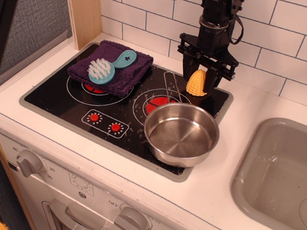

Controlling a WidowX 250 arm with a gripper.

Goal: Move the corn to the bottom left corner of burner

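The yellow-orange corn [197, 85] stands upright at the back right corner of the black burner [53, 93], just behind the steel pot. My gripper [200, 77] has come down from above and its two black fingers [186, 70] press against the corn's left and right sides. The corn's base still rests on the burner. The burner's bottom left corner, at the front left by the white counter edge, is bare black glass.
A steel pot [181, 134] sits on the burner's front right. A purple towel [114, 76] with a teal brush [102, 70] lies at the back left. A grey sink [282, 175] is to the right. The tiled wall is right behind the corn.
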